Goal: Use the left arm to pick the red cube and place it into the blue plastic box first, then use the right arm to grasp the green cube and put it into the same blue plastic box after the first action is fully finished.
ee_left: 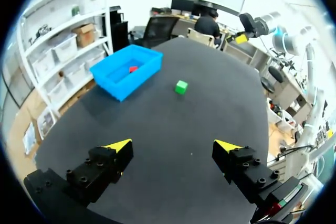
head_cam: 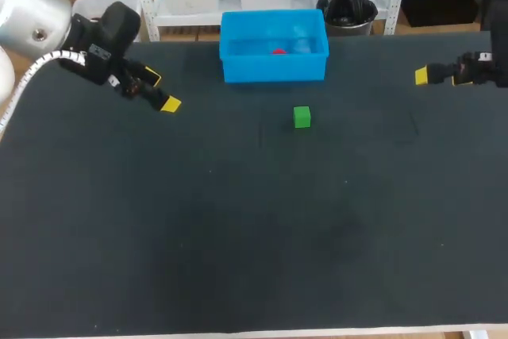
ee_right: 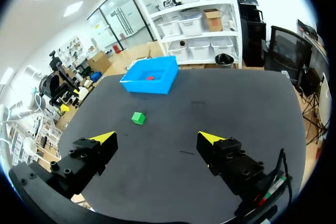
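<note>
The left arm's black two-fingered gripper point(head_cam: 161, 91) hangs over the far left of the dark matte table point(head_cam: 238, 236), its yellow-tipped fingers spread wide apart. It holds nothing and touches nothing. In the left wrist view the same gripper point(ee_left: 176, 148) shows only bare table surface between its two tips, with the cubes and the box well ahead of it.

To the right of that gripper, at the far edge near the middle of the table, stands the open blue plastic box point(head_cam: 274, 67). The small red cube point(head_cam: 278, 51) lies inside it on the floor of the box, and both wrist views also show the cube inside the walls. The small green cube point(head_cam: 302, 117) sits on the table just nearer than the box and slightly right of its middle. It is close to the box's near wall but apart from it, and neither gripper touches it.

At the far right, the right arm's gripper point(head_cam: 432, 75) is held over the table's far right edge, well apart from the green cube. In the right wrist view its fingers point(ee_right: 156, 139) stand wide apart with nothing between them but table, and the green cube point(ee_right: 138, 118) lies ahead of it with the box point(ee_right: 147, 86) beyond.
</note>
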Available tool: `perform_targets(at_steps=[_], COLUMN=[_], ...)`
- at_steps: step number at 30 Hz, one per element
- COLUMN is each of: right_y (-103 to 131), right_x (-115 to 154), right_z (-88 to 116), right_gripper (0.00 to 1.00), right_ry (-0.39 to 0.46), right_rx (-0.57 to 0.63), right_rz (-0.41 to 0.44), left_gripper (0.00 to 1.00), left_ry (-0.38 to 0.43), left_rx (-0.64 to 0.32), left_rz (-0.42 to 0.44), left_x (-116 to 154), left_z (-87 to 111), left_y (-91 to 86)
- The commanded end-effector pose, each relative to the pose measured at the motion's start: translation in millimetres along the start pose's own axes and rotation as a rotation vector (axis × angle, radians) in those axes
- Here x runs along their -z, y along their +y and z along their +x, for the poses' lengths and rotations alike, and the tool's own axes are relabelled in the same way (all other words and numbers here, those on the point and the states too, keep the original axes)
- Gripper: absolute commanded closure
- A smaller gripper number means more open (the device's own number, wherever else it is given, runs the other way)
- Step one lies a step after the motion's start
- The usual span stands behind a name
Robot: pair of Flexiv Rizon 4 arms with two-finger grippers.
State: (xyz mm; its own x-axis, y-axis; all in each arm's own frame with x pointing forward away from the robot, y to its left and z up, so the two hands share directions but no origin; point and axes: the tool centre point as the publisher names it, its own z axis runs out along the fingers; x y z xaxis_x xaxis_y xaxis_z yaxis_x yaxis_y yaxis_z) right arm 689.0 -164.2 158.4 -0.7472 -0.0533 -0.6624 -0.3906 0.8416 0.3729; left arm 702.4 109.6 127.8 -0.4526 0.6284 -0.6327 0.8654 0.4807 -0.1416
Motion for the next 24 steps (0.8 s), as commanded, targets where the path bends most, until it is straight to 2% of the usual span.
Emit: perform_targets(at_steps=[1,8,16,24], right_y=[1.8,18.3,49.1,75.6], right_x=[-10.7,-29.0,-56.1,-77.0], right_z=[-10.5,-25.6,-42.7,-58.7], right_gripper=[0.00,0.00,0.00,0.00], right_ry=[0.025,0.094,0.160,0.198], right_rx=[0.013,0.042,0.044,0.045], right_rz=[-0.021,0.031,0.088,0.144], left_gripper=[0.00,0.00,0.00,0.00], left_ry=[-0.005,-0.005,-0.005,-0.005], left_rx=[-0.003,-0.003,-0.003,-0.003], left_rz=[0.003,0.003,0.003,0.003], left_x=[0.0,0.0,0.0,0.0], left_z=[1.2,1.2,1.2,1.2], left_y=[1.0,1.0,1.0,1.0])
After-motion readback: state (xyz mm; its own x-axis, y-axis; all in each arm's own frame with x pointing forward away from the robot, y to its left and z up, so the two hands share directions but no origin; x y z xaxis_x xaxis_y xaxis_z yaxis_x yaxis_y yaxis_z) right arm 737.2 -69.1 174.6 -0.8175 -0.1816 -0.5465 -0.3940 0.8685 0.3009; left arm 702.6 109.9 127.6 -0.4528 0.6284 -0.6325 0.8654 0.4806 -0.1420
